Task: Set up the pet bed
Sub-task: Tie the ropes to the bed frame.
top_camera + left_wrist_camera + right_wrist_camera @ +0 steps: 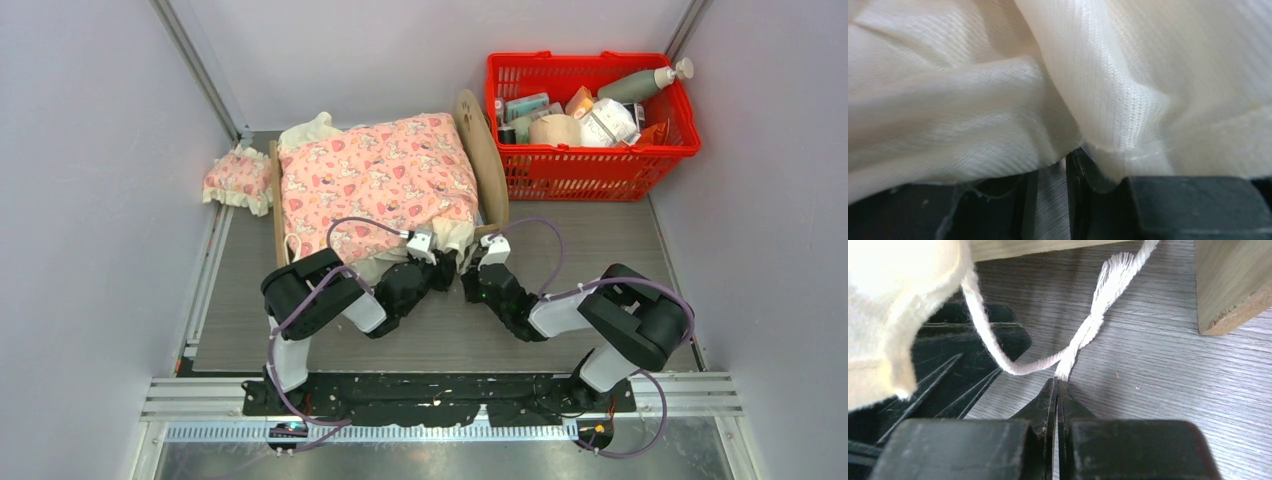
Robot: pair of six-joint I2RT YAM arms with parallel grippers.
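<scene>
The pet bed (486,160) stands at the back middle of the table, its arched plywood headboard on the right. A pink patterned blanket (375,180) covers it and hides the mattress. My left gripper (442,272) is at the bed's near end, jaws a little apart under the blanket's cream frill (1058,90), which drapes over the fingertips. My right gripper (1057,385) sits beside it, shut on a white twisted cord (1093,322) that lies on the table below the bed's wooden leg (1228,285). From above, the right gripper (474,272) nearly touches the left one.
A small pink frilled pillow (238,180) lies on the table left of the bed. A red basket (590,170) full of bottles and packets stands at the back right. Grey walls close in on both sides.
</scene>
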